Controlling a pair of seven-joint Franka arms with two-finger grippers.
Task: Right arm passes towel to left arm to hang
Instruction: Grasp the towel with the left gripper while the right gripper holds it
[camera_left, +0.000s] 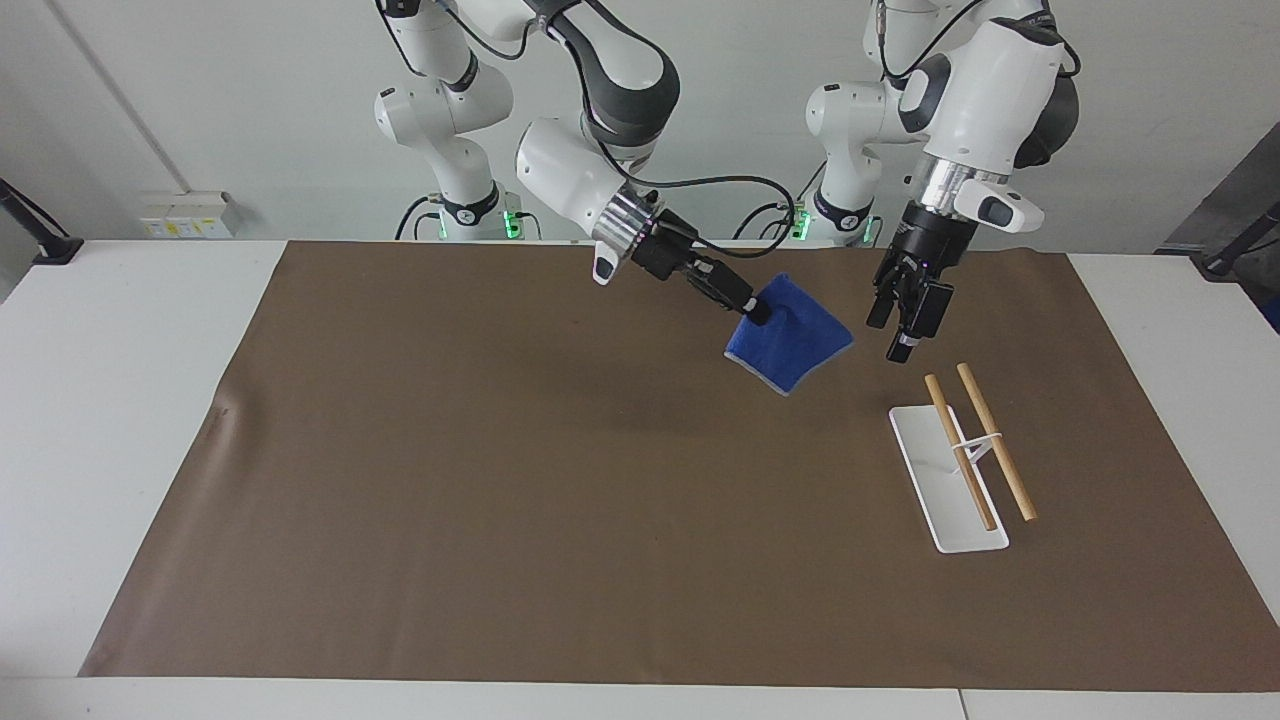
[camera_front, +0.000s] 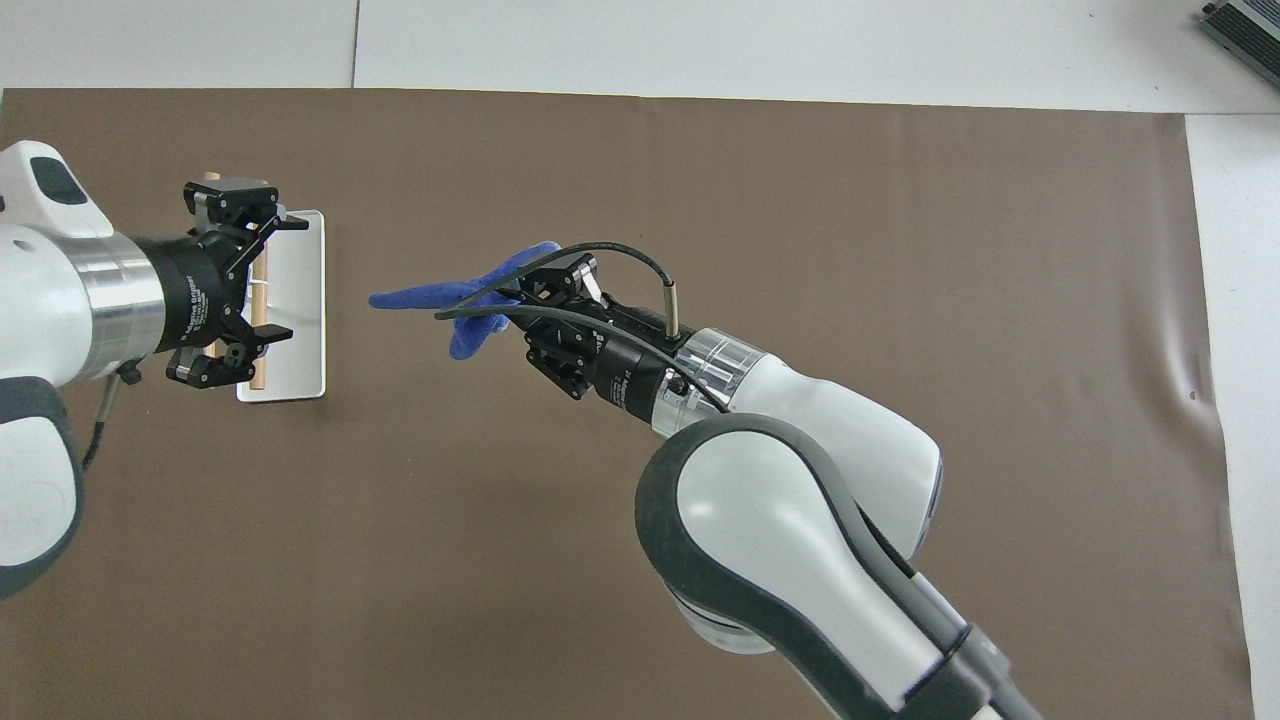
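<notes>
Just right of centre in the upper half of the facing view, my right gripper (camera_left: 757, 314) is pinched tight on one corner of the towel (camera_left: 792, 342), and the cloth hangs off my fingertips in the air above the brown mat (camera_left: 500, 480). The towel is a small bright-blue terry square, nubbly in texture, with a thin pale-grey stitched edge showing along its lower border; in the facing view it fans out like a tilted diamond, while in the overhead view, left of centre, it (camera_front: 470, 295) reads as a narrow, rumpled strip seen nearly edge-on. My right arm (camera_left: 575, 180) is smooth white shell with dark-grey joint covers and a ribbed silver wrist ring, a black cable looping off it. My left gripper (camera_left: 905, 320) hangs empty with its black fingers spread, pointing down just to the right of the towel in the facing view and apart from it; whether it sits level with the cloth I can't quite tell from this angle. At the lower right of that view lies a flat white rectangular tray (camera_left: 925, 470) carrying two slim round wooden rods (camera_left: 985, 445), side by side on a thin white support. The mat is matte and smooth, with a slight wrinkle at its left edge.
</notes>
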